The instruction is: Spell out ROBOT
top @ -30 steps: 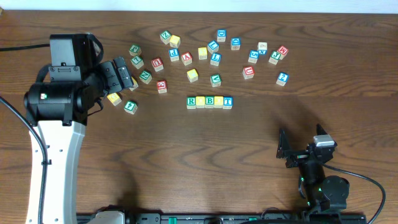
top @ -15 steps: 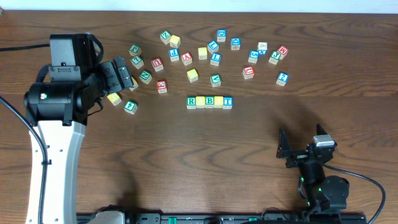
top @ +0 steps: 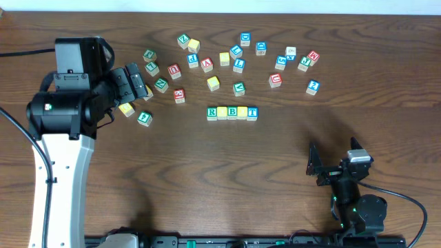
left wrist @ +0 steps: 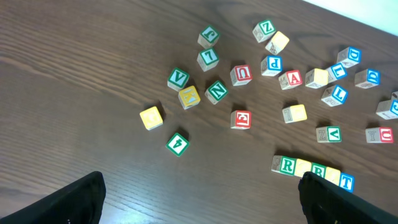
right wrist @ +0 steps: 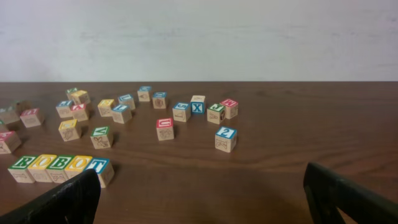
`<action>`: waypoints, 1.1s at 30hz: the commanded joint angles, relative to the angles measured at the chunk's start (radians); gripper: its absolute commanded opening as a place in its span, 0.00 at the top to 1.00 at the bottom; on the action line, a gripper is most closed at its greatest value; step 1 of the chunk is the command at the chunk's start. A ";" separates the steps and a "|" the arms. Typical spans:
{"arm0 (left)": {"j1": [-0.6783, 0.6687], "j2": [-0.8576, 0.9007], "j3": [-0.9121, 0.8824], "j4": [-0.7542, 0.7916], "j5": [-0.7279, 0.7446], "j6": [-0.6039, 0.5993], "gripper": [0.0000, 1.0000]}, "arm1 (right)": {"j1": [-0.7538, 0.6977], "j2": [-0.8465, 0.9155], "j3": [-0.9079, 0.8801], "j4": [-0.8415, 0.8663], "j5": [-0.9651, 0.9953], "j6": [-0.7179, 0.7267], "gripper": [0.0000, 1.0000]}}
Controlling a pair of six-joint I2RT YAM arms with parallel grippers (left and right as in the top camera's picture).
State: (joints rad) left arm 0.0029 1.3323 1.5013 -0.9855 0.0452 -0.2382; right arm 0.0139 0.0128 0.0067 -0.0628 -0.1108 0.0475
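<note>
Five task cubes sit in one tight straight row at the centre of the overhead frame, sides touching, left to right: green-framed R cube (top: 212, 112), yellow O cube (top: 222, 112), green-framed B cube (top: 233, 112), second yellow O cube (top: 242, 112), blue-framed T cube (top: 253, 112). The right wrist view has the row at lower left and it reads ROBOT there. The left wrist view has it at lower right, just above the dark finger (left wrist: 348, 202) in that corner. The row lies on a dark wood surface (top: 207, 179). The left pincer (left wrist: 201, 179) is at the left of the overhead frame, jaws spread wide, nothing between them. A plain yellow cube (left wrist: 151, 117) and a green 4 cube (left wrist: 177, 143) lie near it, apart from each other. The right pincer (right wrist: 200, 175) is at the lower right of the overhead frame, well apart from the row, jaws also wide and empty. Loose cubes are scattered in a band across the upper middle of the overhead frame, none touching the row. A red E cube (top: 179, 96) lies up-left of the R cube. A green V cube (top: 238, 88) lies above the row. A blue 2 cube (top: 313, 87) lies at the right end of the scatter.
</note>
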 commanded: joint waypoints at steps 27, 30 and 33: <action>0.130 -0.881 -1.096 0.939 -0.031 0.097 0.02 | -0.013 -0.006 -0.001 -0.004 0.004 -0.011 0.01; 0.138 -0.996 -1.210 0.989 -0.031 0.129 0.02 | -0.013 -0.006 -0.001 -0.004 0.004 -0.011 0.01; 0.138 -1.099 -1.302 1.007 -0.031 0.185 0.02 | -0.013 -0.006 -0.001 -0.004 0.004 -0.011 0.01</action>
State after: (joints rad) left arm 0.1356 0.3161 0.2695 0.0067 0.0196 -0.1257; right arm 0.0139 0.0128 0.0067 -0.0628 -0.1108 0.0471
